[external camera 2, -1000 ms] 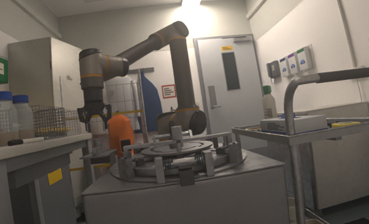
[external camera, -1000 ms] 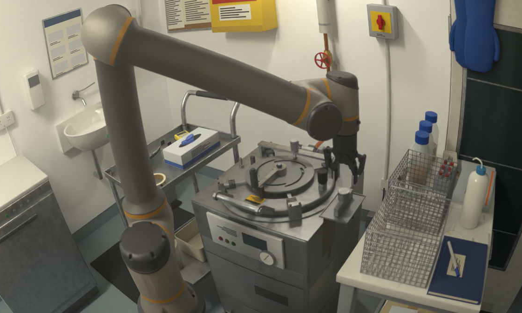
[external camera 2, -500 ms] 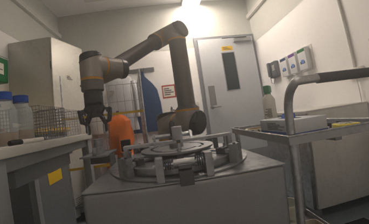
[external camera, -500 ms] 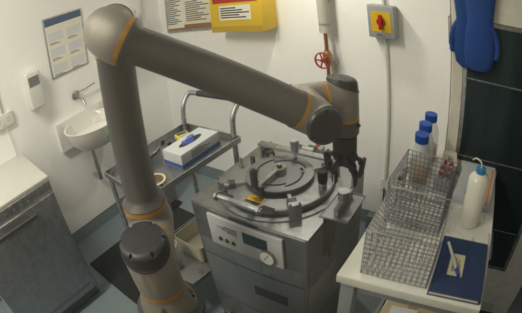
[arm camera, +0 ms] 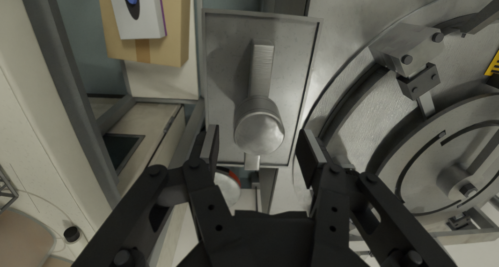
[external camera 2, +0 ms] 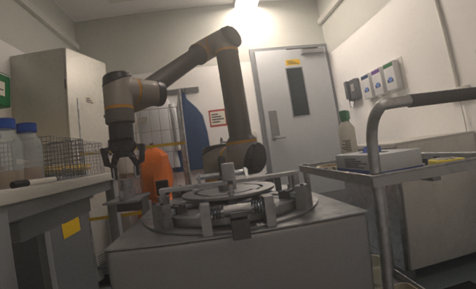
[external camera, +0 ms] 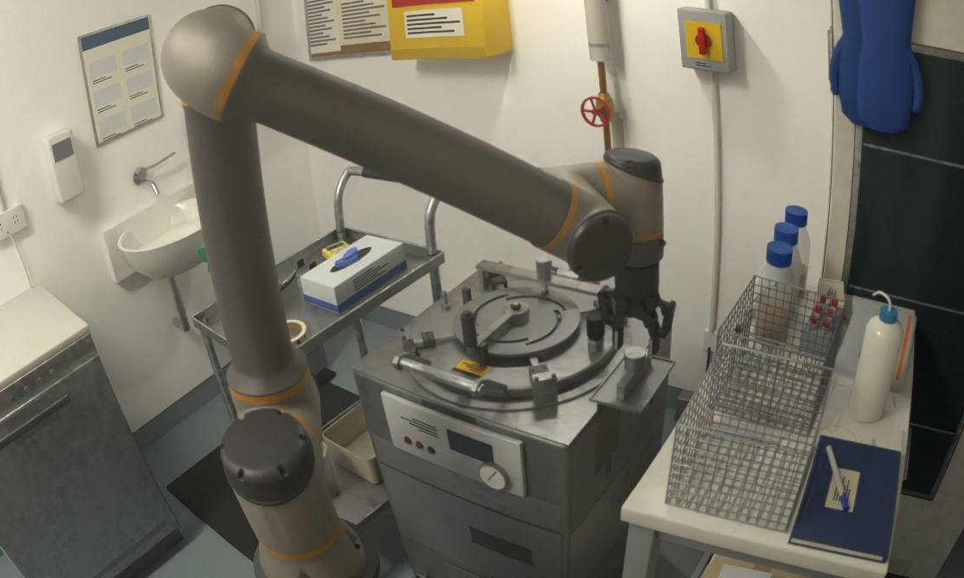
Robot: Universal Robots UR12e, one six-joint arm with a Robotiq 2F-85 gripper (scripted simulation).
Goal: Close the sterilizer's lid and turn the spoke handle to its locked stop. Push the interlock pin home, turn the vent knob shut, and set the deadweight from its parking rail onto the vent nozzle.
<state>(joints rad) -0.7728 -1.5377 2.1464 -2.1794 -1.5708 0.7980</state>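
Note:
The deadweight (external camera: 634, 360) (arm camera: 258, 128), a short steel cylinder, sits on its parking rail (arm camera: 260, 69) on a small shelf (external camera: 632, 384) at the sterilizer's right side. My gripper (external camera: 638, 327) (external camera 2: 123, 166) (arm camera: 257, 149) hangs open and empty just above it, with the weight lying between and below the fingers in the wrist camera. The sterilizer's lid (external camera: 512, 337) (external camera 2: 229, 201) lies flat and closed, its spoke handle (external camera: 501, 321) on the centre hub. A dark vent knob (external camera: 595, 324) stands on the lid just left of the gripper.
A white wall with a red valve wheel (external camera: 595, 110) and a switch box stands behind. A wire basket (external camera: 758, 402) and bottles (external camera: 784, 269) sit on the table to the right of the shelf. A steel trolley (external camera: 327, 301) with a box of blue disposable gloves stands left of the sterilizer.

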